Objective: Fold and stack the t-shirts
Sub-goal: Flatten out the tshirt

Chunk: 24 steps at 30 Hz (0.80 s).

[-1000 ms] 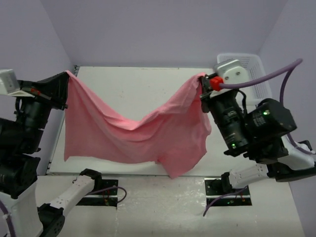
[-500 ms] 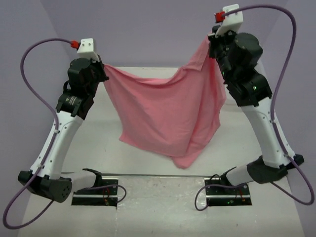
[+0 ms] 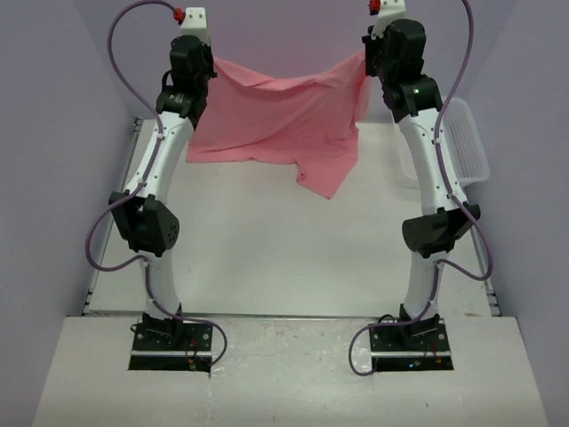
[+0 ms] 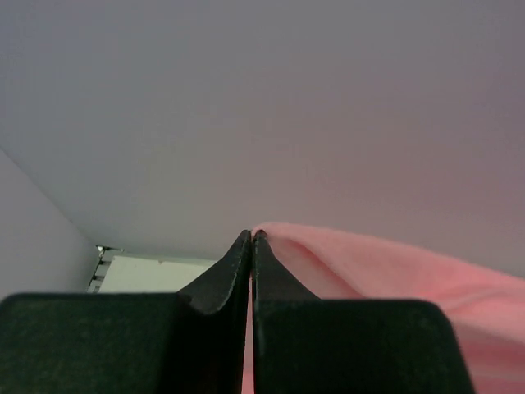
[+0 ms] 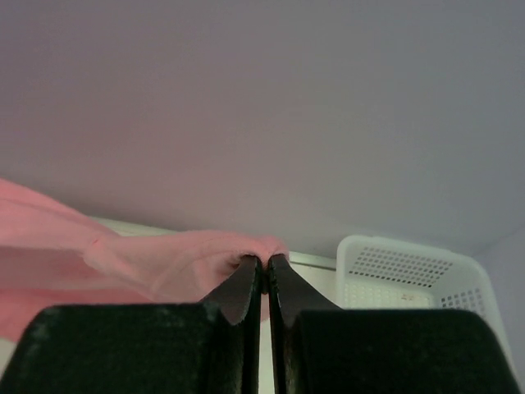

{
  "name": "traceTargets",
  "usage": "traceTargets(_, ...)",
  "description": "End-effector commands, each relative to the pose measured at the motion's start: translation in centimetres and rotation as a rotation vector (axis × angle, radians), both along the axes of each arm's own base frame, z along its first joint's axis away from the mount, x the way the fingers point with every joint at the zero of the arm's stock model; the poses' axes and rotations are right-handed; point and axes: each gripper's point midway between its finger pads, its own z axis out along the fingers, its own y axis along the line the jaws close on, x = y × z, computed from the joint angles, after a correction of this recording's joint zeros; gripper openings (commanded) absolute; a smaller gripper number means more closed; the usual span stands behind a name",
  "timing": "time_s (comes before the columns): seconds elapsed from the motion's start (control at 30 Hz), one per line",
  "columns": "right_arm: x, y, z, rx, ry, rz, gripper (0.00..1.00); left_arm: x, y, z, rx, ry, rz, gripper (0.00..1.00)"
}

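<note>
The t-shirt point(image 3: 283, 116) hung spread in the air above the worktop's point(image 3: 284, 258) far edge at twelve o'clock, its lowest corner drooping toward the centre. Bare white worktop showed from the centre down to six o'clock. Walls point(image 3: 53, 160) closed in at nine and three, and a basket point(image 3: 468, 147) sat at two. The left pincer point(image 3: 210, 73) was clamped on the shirt's top left edge and the right pincer point(image 3: 365, 62) on its top right, the fingers pressed together on fabric.
</note>
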Motion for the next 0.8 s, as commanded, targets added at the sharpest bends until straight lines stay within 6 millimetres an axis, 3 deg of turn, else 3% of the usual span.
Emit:
traceTargets(0.0, -5.2, 0.2, 8.8, 0.063, -0.179, 0.051, 0.0, -2.0, 0.4, 4.5, 0.034, -0.071, -0.007, 0.0)
traceTargets(0.07, -7.1, 0.9, 8.9, 0.058, -0.163, 0.063, 0.0, -4.5, 0.1, 5.6, 0.023, -0.1, -0.015, 0.0)
traceTargets(0.1, -10.1, 0.3, 11.5, 0.052, -0.215, 0.057, 0.0, -5.7, 0.0, 6.0, 0.024, -0.11, 0.002, 0.0)
traceTargets(0.13, -11.7, -0.2, 12.4, 0.049, -0.228, 0.03, 0.0, -8.2, 0.5, 8.4, 0.011, -0.151, 0.003, 0.0)
traceTargets(0.17, -13.3, 0.5, 12.7, 0.048, -0.226, 0.044, 0.0, -9.3, 0.8, 8.5, 0.007, -0.148, 0.004, 0.0)
traceTargets(0.2, -15.2, 0.4, 14.0, 0.056, -0.251, 0.05, 0.0, -10.1, 1.0, 7.0, -0.006, -0.116, 0.008, 0.0)
traceTargets(0.23, -18.9, -0.5, 16.7, 0.063, -0.316, 0.054, 0.0, -11.4, 1.1, 7.5, -0.02, -0.126, 0.003, 0.0)
traceTargets(0.27, -21.1, 0.6, 17.4, 0.069, -0.332, 0.074, 0.0, -14.7, 1.9, 10.0, -0.038, -0.179, 0.0, 0.0)
traceTargets(0.3, -23.1, 0.6, 18.5, 0.049, -0.361, 0.084, 0.0, -15.9, 1.7, 9.2, -0.04, -0.163, -0.009, 0.0)
traceTargets(0.33, -26.0, -0.3, 20.2, 0.06, -0.407, 0.086, 0.0, -19.2, 2.4, 11.7, -0.059, -0.218, -0.016, 0.0)
traceTargets(0.37, -28.2, 0.4, 20.9, 0.083, -0.418, 0.097, 0.0, -20.5, 2.4, 11.5, -0.061, -0.202, -0.027, 0.0)
traceTargets(0.4, -29.8, 0.2, 21.5, 0.064, -0.436, 0.105, 0.0, -22.2, 2.2, 12.4, -0.076, -0.22, -0.051, 0.0)
traceTargets(0.43, -31.0, 0.0, 21.9, 0.064, -0.447, 0.107, 0.0, -25.1, 2.8, 14.3, -0.095, -0.266, -0.062, 0.0)
traceTargets(0.47, -32.7, -0.1, 22.2, 0.101, -0.452, 0.111, 0.0, -26.5, 2.8, 14.5, -0.104, -0.259, -0.08, 0.0)
traceTargets(0.53, -33.9, -0.3, 22.2, 0.064, -0.464, 0.104, 0.0, -30.4, 3.0, 17.0, -0.147, -0.324, -0.139, 0.0)
traceTargets(0.63, -35.3, 0.5, 22.1, 0.077, -0.465, 0.123, 0.0, -33.4, 2.9, 18.5, -0.161, -0.36, -0.196, 0.0)
traceTargets(0.7, -35.4, 1.8, 22.2, 0.068, -0.468, 0.145, 0.0, -33.3, 3.1, 18.2, -0.153, -0.334, -0.187, 0.0)
traceTargets(0.77, -34.6, 2.5, 22.3, 0.047, -0.483, 0.136, 0.0, -31.3, 2.3, 17.0, -0.144, -0.294, -0.194, 0.0)
